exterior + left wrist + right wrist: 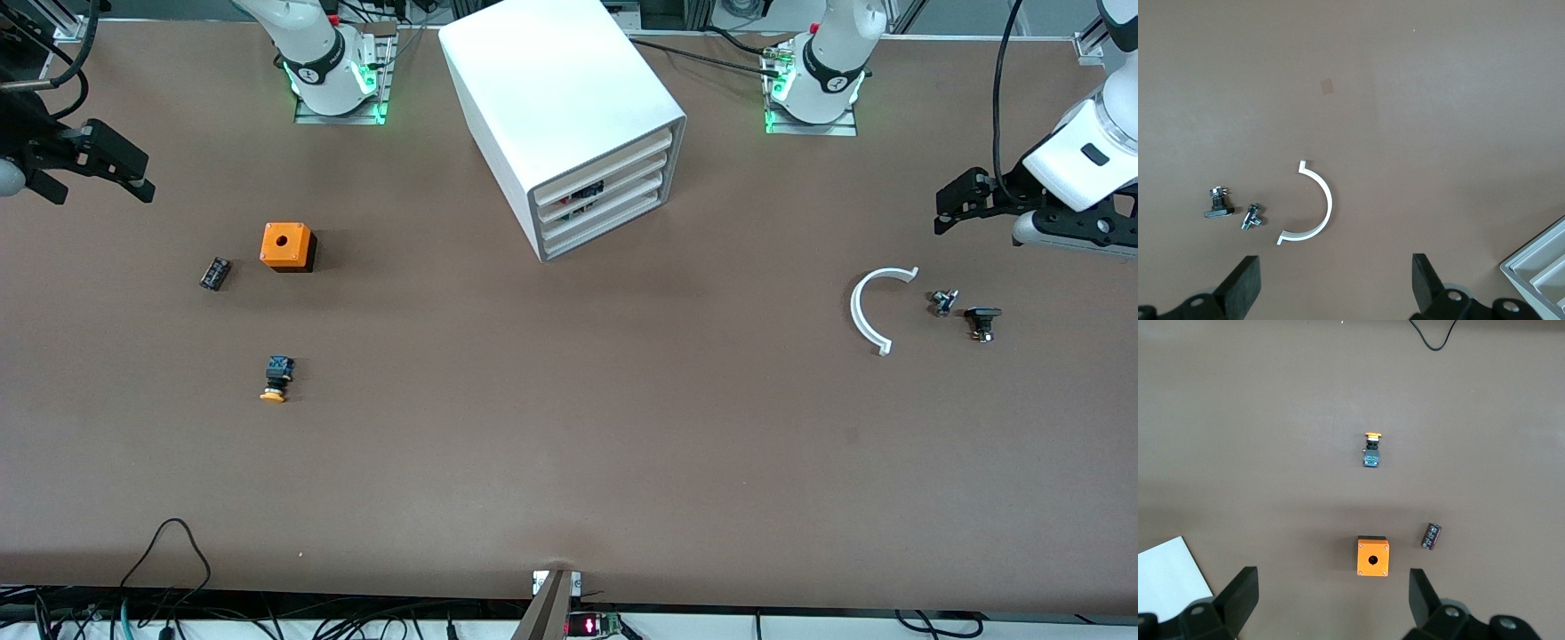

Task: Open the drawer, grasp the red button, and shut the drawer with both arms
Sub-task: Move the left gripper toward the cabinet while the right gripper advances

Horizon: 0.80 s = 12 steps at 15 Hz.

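A yellow-capped button [276, 380] lay nearest the camera on the tabletop [569, 462]. Farther back stood the cabinet [569, 124], all drawers shut. The drawer [605, 189], second from top, showed something dark and red inside, possibly the button. The left tool [1335, 283] and right tool [1331, 600] hung spread and empty over opposite ends. A good opening pull would run straight along the cabinet's angled axis.

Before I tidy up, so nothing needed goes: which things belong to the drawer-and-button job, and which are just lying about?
Job: cabinet, second drawer, shut; left claw, right claw, both open.
Lying about: orange box, yellow-capped button, black cylinder, white half-ring, silver fitting, black fitting.
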Tool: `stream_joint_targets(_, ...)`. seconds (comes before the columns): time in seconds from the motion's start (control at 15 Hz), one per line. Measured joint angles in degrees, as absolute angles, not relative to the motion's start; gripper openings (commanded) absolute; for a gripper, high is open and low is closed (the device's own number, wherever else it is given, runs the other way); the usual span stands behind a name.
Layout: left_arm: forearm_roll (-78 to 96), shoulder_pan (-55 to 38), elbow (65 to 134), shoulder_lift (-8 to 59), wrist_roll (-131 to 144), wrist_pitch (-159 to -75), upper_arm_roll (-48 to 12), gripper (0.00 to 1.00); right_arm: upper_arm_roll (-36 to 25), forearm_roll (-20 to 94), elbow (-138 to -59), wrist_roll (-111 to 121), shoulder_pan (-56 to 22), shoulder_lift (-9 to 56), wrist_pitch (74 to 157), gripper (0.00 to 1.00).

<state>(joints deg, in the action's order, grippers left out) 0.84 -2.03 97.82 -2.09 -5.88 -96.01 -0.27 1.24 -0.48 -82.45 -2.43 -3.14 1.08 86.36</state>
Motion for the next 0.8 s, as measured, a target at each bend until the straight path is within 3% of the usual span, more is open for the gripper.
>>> stream_joint_targets(0.47,0.9,-2.1,97.8,-2.1,-5.9,-95.3,-0.3,1.0,1.8,-0.5,-81.5,-2.5,-3.3,1.1,84.7,1.0)
stream_joint_targets(0.8,5.2,-3.7,97.9,-1.3,-6.0,-85.2,-2.0,1.0,2.0,0.3,-81.5,-2.6,-3.4,1.3,83.2,1.0)
